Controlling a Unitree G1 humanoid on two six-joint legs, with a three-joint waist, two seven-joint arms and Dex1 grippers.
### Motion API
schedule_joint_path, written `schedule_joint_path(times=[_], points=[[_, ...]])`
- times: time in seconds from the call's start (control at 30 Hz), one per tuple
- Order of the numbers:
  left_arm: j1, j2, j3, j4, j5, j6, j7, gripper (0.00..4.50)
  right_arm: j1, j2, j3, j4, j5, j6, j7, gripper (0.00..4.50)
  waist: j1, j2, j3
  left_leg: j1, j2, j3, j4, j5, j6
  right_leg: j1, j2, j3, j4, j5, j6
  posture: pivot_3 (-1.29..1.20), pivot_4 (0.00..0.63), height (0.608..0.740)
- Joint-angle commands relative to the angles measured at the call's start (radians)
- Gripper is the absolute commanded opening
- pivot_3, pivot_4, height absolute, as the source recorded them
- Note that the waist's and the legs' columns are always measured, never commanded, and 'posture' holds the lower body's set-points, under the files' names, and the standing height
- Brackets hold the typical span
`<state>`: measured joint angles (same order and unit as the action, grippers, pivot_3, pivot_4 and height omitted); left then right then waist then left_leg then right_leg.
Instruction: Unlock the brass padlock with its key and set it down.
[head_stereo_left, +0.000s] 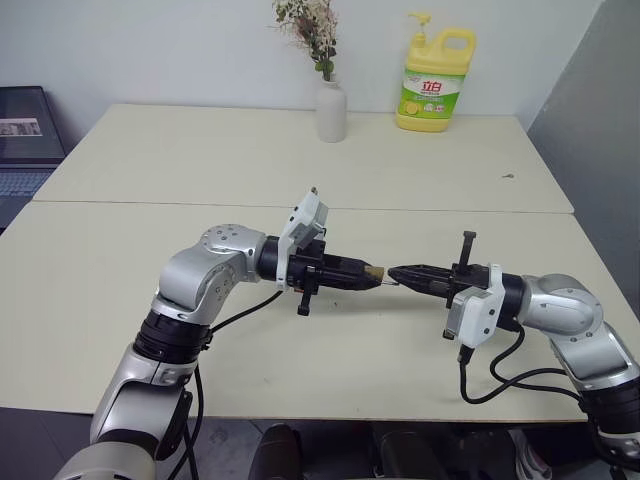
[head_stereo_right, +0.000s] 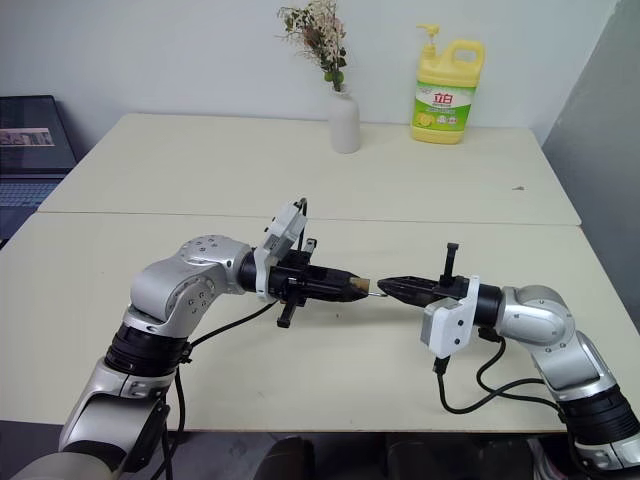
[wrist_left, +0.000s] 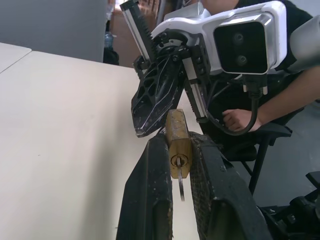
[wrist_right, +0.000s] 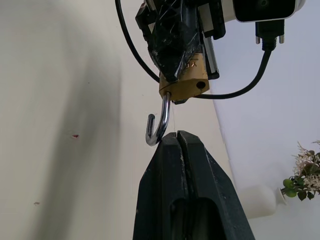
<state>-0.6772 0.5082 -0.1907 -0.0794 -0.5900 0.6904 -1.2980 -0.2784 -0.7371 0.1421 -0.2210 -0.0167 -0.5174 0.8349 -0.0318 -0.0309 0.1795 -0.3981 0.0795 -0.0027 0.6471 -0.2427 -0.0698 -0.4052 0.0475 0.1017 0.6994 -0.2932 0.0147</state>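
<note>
1. Two cream tables (head_stereo_left: 150, 330) stand pushed together against a white wall; a white vase (head_stereo_left: 331, 110) and a yellow detergent bottle (head_stereo_left: 435, 82) sit near the far edge.
2. The left gripper (head_stereo_left: 368, 272) grasps the brass padlock (wrist_left: 178, 150) by its body, held in the air above the near table's middle.
3. A key (wrist_left: 180, 186) sits in the keyhole.
4. The shackle (wrist_right: 159, 125) hangs swung open, one end free.
5. The right gripper (wrist_right: 179, 137) is clenched, its tips touching the shackle.

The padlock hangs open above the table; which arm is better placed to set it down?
Probably the left. The left gripper clamps the padlock body, shackle swung open. The right gripper is shut beside the shackle and holds none of it.
</note>
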Motion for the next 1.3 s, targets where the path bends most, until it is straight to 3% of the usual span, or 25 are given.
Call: schedule_joint_path(times=[0.03,0.83,1.1,1.2,1.3], points=[[-0.005,0.007,0.018,-0.041,-0.020,-0.004,0.000,0.16,0.007,-0.004,-0.004,-0.023,0.023,-0.007,0.006,0.00,0.000,0.000,0.000,0.000,0.000,0.000,0.000,0.000,0.000,0.000,0.000,0.000,0.000,0.000,0.000,0.00,0.150,0.740],[-0.003,0.001,0.015,-0.041,-0.014,-0.014,0.021,0.16,0.029,-0.006,-0.008,-0.051,0.033,0.024,0.023,0.00,0.000,0.000,0.000,0.000,0.000,0.000,0.000,0.000,0.000,0.000,0.000,0.000,0.000,0.000,0.000,0.00,0.150,0.740],[0.057,0.014,0.015,-0.043,0.017,-0.010,0.083,0.16,0.176,-0.110,-0.116,-0.137,0.141,0.268,0.054,0.00,0.001,0.000,0.000,0.000,0.000,0.000,0.000,0.000,0.000,0.000,0.000,0.000,0.000,0.000,0.000,0.00,0.150,0.740],[0.086,0.010,0.009,-0.028,0.037,-0.012,0.120,0.16,0.254,-0.118,-0.154,-0.231,0.206,0.360,0.054,0.60,0.000,0.000,0.000,0.000,0.000,-0.001,0.000,0.000,0.000,0.000,0.000,-0.001,0.000,0.000,0.000,0.00,0.150,0.740],[0.109,-0.005,0.001,-0.013,0.052,-0.007,0.155,0.16,0.297,-0.122,-0.168,-0.326,0.263,0.477,0.051,1.60,-0.001,0.000,0.000,0.000,0.000,-0.001,0.000,0.000,0.000,0.000,0.000,0.000,0.000,-0.001,0.001,0.00,0.150,0.740]])
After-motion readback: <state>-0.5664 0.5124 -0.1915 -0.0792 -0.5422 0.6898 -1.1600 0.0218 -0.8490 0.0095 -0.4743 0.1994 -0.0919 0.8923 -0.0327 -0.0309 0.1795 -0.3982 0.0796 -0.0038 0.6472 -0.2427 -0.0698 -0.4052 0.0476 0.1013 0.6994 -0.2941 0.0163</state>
